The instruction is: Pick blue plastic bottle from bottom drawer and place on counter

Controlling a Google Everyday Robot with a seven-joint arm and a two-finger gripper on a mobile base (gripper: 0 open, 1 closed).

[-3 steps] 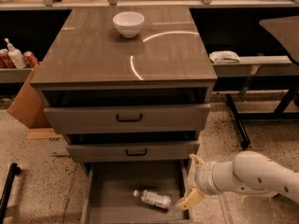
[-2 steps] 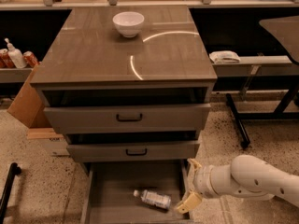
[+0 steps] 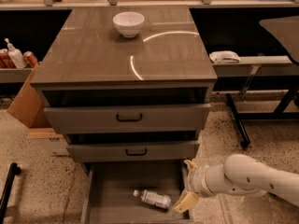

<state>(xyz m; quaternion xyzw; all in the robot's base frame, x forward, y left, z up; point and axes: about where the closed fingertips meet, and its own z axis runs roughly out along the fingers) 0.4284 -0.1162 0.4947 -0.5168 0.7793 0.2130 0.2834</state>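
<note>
The blue plastic bottle (image 3: 152,199) lies on its side on the floor of the open bottom drawer (image 3: 117,190), cap pointing left. My gripper (image 3: 187,184) hovers over the drawer's right edge, just right of the bottle and not touching it. Its two tan fingers are spread apart and hold nothing. The white arm reaches in from the lower right. The counter (image 3: 93,50) is the glossy grey-brown top of the cabinet, with curved light reflections.
A white bowl (image 3: 128,23) sits at the back of the counter. Two upper drawer fronts with black handles (image 3: 129,118) stick out slightly. A cardboard box (image 3: 25,101) stands to the left, a shelf with a pump bottle (image 3: 15,55) behind it, and a black table frame (image 3: 261,106) to the right.
My gripper has moved slightly down toward the bottle. The bottle and the drawer have not moved.
</note>
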